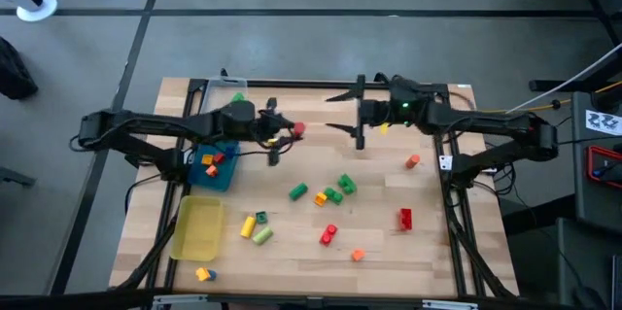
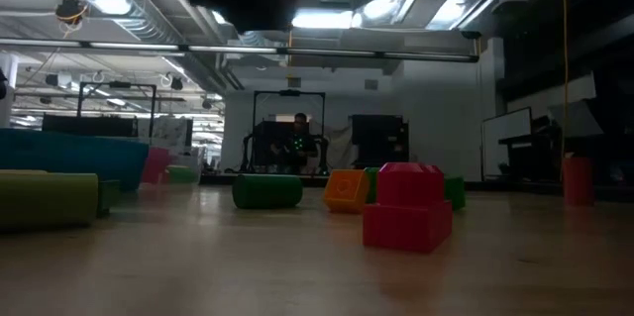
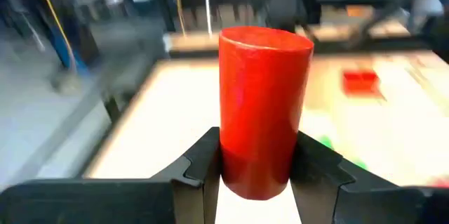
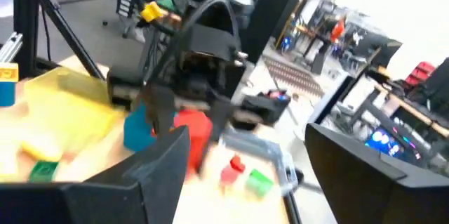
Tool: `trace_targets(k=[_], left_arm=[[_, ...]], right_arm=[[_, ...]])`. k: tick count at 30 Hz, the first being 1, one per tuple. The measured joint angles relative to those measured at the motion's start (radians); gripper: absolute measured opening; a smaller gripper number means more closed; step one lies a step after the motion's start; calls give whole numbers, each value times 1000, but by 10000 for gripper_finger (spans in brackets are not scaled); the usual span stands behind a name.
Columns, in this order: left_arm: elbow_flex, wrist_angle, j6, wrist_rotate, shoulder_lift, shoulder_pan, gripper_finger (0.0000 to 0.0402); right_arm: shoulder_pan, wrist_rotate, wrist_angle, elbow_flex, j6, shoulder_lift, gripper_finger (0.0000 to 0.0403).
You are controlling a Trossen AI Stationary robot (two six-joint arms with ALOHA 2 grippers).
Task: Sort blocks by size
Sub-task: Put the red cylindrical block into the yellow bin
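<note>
Red cylinder stands clamped upright in the left gripper.

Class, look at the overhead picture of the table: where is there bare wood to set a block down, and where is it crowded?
Free: the far middle between the clear tray and the right gripper, and the near-right corner beyond the red brick. Crowded: the centre, around the green blocks, and the near-left by the yellow tray. The left gripper holds a red cylinder over the middle.
</note>
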Motion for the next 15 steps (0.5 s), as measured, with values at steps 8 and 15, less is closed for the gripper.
trace_targets(k=[8,15], left_arm=[[0,-673,-480,181,-291,-125,118],[1,-1046,-1027,349,-372,-309,133]], right_arm=[[-27,7,-353,0,1,-154,284],[-25,8,-624,0,1,-180,285]])
